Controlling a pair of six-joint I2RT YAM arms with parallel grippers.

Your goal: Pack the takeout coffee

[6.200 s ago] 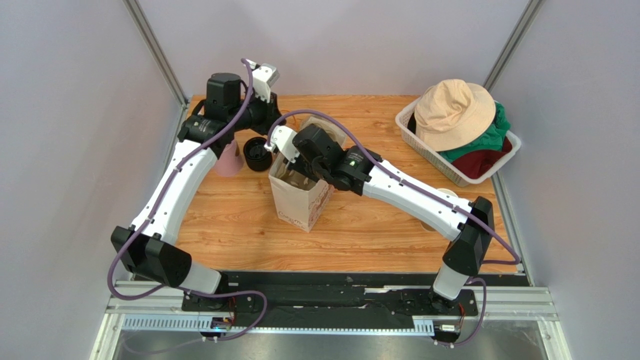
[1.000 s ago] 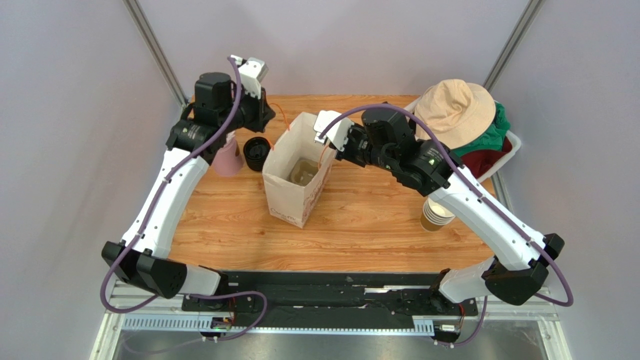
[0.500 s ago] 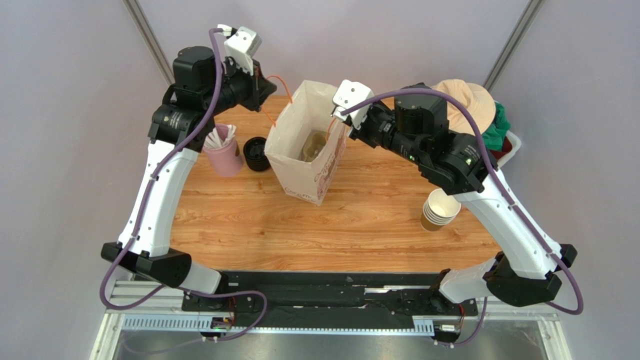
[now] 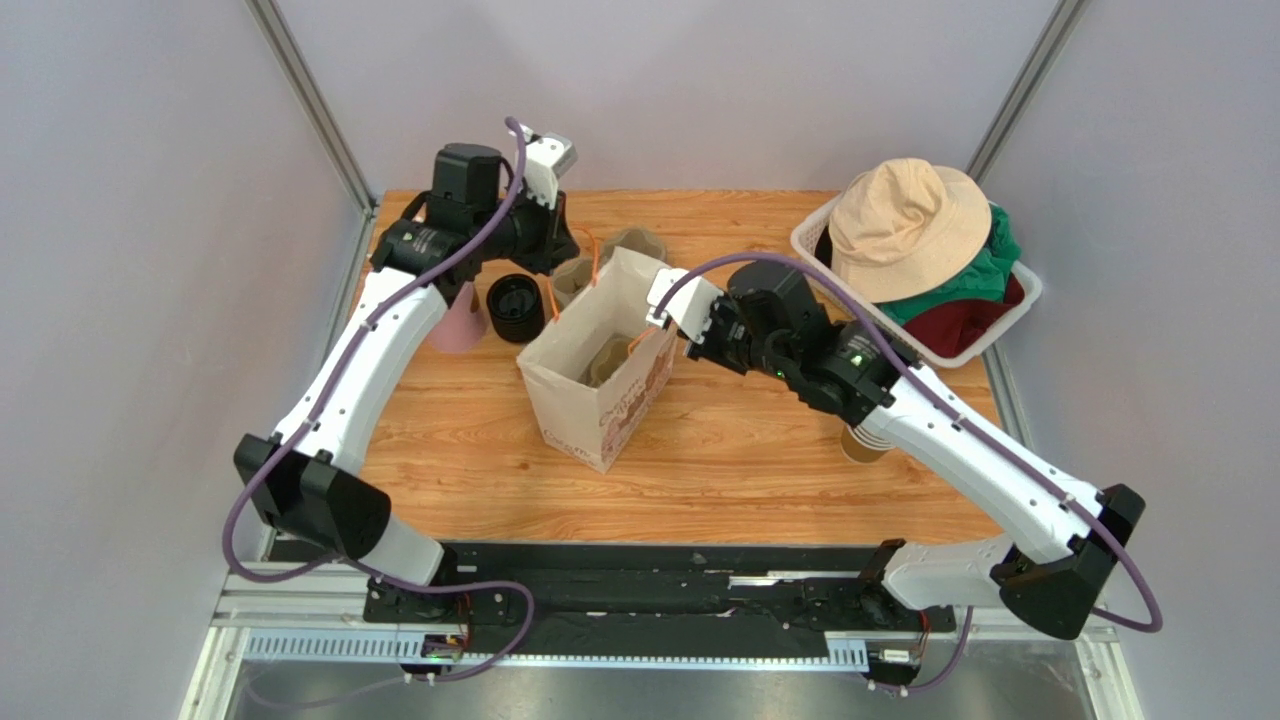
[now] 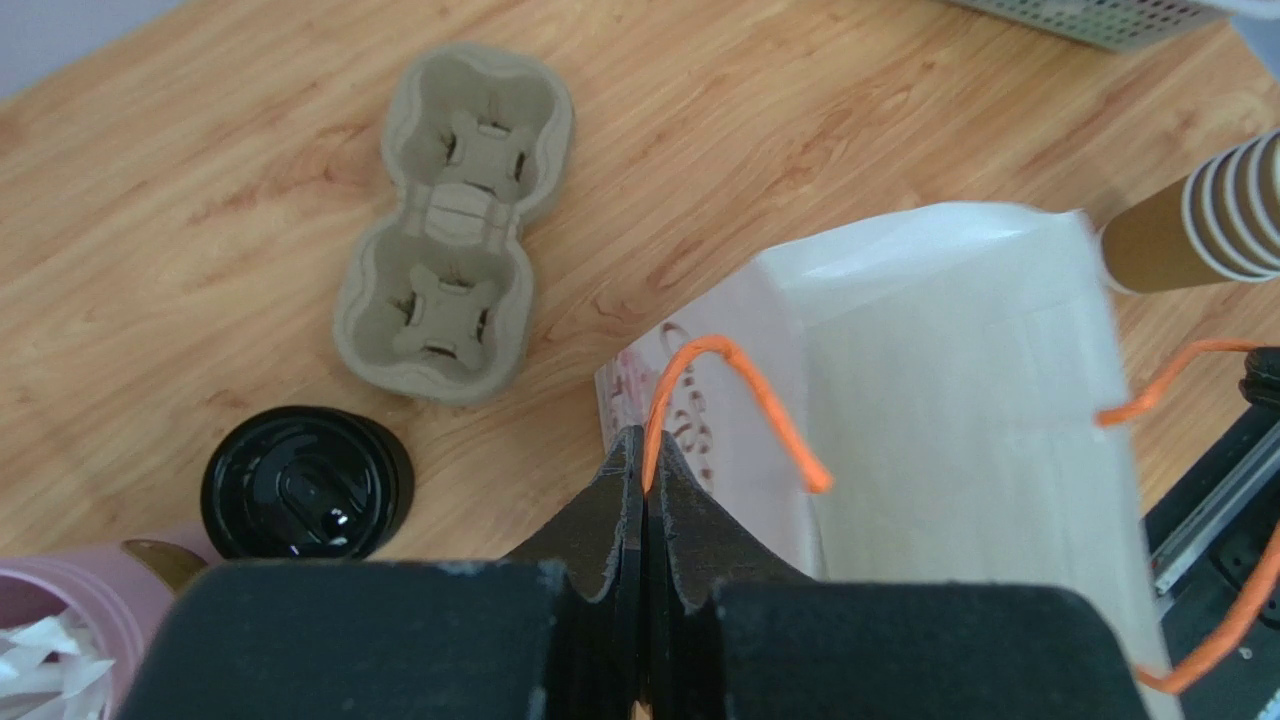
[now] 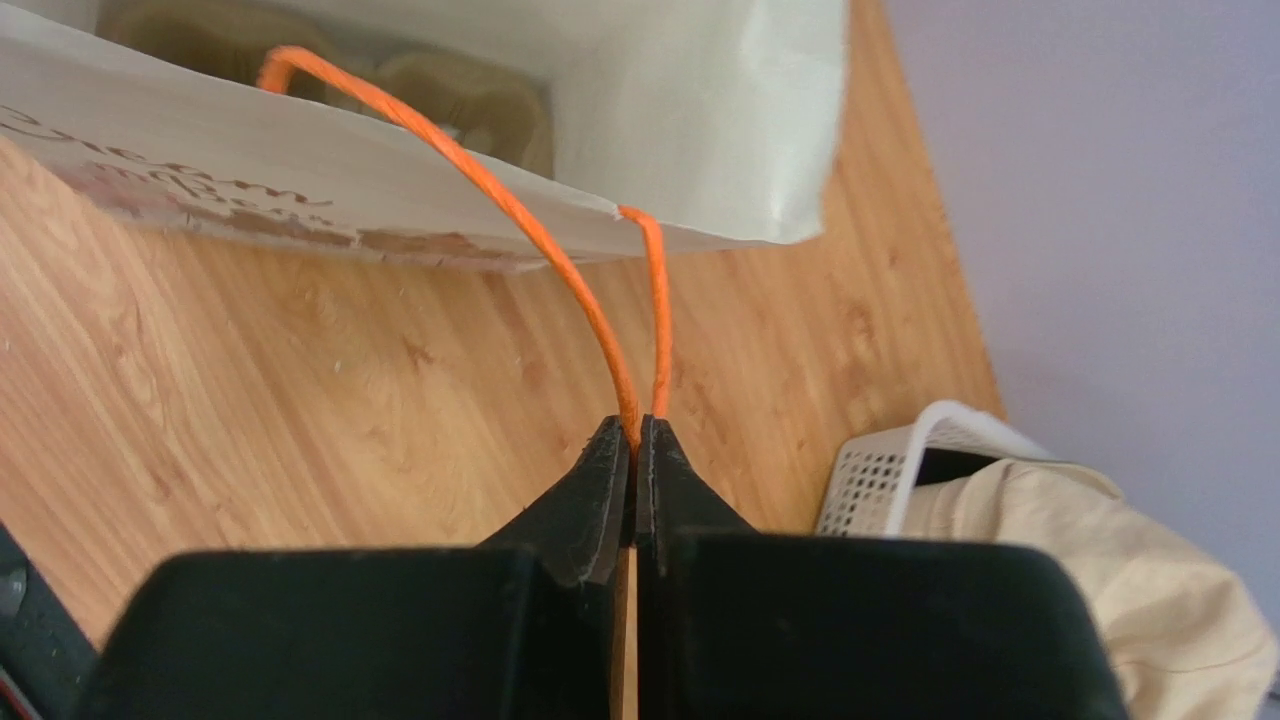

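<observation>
your left jaws and right jaws are each clenched on an orange handle of the paper bag on the desk, so an uneven pull could rip a cord or tip the bag, and whether the takeout coffee sits inside is hidden.

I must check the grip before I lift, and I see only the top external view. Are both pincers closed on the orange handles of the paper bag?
Observer: In the left wrist view, the left pincer is shut on one orange handle of the paper bag.
Operator: And the right one?
Observer: In the right wrist view, the right pincer is shut on the other handle; both strands of the loop run into its tips.
Operator: Is the cardboard tray behind the bag empty?
Observer: Yes, both wells of the cup tray are empty.
</observation>
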